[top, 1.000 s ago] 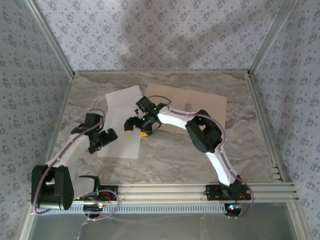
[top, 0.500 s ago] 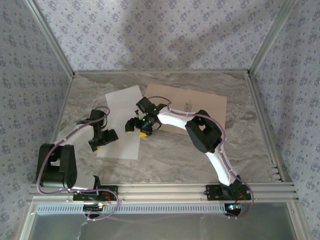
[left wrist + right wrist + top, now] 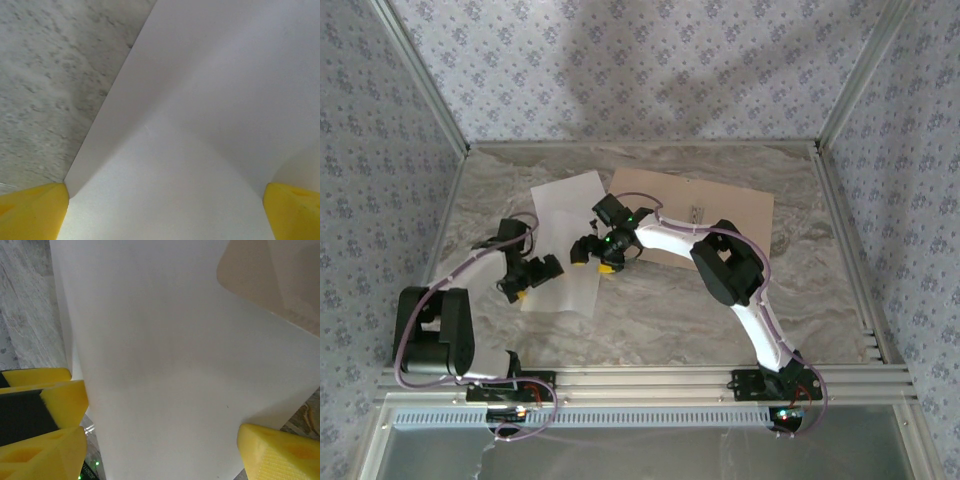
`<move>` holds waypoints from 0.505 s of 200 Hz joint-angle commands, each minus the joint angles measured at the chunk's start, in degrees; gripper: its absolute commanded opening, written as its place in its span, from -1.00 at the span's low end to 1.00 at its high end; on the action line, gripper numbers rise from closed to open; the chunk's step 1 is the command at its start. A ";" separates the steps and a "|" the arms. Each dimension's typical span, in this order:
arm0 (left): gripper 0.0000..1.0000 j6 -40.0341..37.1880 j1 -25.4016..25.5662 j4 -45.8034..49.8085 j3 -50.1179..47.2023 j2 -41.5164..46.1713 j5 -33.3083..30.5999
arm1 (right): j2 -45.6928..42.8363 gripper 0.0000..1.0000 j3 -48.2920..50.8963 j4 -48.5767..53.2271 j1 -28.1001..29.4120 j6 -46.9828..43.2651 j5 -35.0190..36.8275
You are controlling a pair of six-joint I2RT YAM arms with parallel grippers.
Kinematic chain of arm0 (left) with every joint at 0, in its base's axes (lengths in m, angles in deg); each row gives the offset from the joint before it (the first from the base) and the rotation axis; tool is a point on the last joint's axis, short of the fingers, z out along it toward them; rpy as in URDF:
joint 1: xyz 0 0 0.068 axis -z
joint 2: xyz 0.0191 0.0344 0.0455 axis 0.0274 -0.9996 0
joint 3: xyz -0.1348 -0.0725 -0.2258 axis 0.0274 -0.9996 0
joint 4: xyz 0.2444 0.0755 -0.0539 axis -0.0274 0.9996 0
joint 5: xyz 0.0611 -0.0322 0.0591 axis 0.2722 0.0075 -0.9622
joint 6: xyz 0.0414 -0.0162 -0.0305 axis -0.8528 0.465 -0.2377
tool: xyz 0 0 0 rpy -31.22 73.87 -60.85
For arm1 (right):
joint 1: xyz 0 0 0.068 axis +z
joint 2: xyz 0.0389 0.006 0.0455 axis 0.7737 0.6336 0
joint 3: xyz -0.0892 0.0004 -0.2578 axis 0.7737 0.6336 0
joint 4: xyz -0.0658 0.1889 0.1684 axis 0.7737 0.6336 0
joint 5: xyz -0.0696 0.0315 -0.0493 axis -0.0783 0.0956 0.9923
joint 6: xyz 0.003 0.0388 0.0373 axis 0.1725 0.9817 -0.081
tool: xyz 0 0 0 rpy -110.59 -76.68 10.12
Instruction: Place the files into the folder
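While both pincers stand open, the two files [image 3: 563, 215] lie on the table [image 3: 650, 310] left of the one folder [image 3: 720, 215], not in it. From above, the two white sheets overlap into a single crooked shape: one is skewed towards the far side, the other sits nearer the arms.

The folder lies flat and open, its two tan leaves side by side. One small grey clip [image 3: 697, 213] sits on its crease.

The left pincer [image 3: 530, 280] is over the near left part of the files. In the left wrist view its two yellow fingertips [image 3: 30, 210] are spread wide, with paper between them. That paper is buckled into a soft ridge, and bare table shows beyond its edge.

The right pincer [image 3: 593, 258] is over the right side of the files, just beside the folder's left leaf. In the right wrist view its yellow fingertips [image 3: 280, 450] are also set wide over smooth paper. A second sheet edge peeps out along the left. One rounded folder corner shows at the upper right and seems to rest on the paper. Neither pincer holds a sheet clear of the table.
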 commanded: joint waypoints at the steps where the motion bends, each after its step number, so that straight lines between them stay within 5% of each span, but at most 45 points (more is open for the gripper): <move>1: 1.00 0.84 -0.86 -0.42 -1.77 2.06 5.16 | -0.25 0.63 1.66 0.71 0.48 0.03 0.16; 101: 0.99 1.96 -5.19 -5.35 -8.10 6.72 13.27 | -1.54 0.67 5.09 -2.88 -0.17 2.15 -1.44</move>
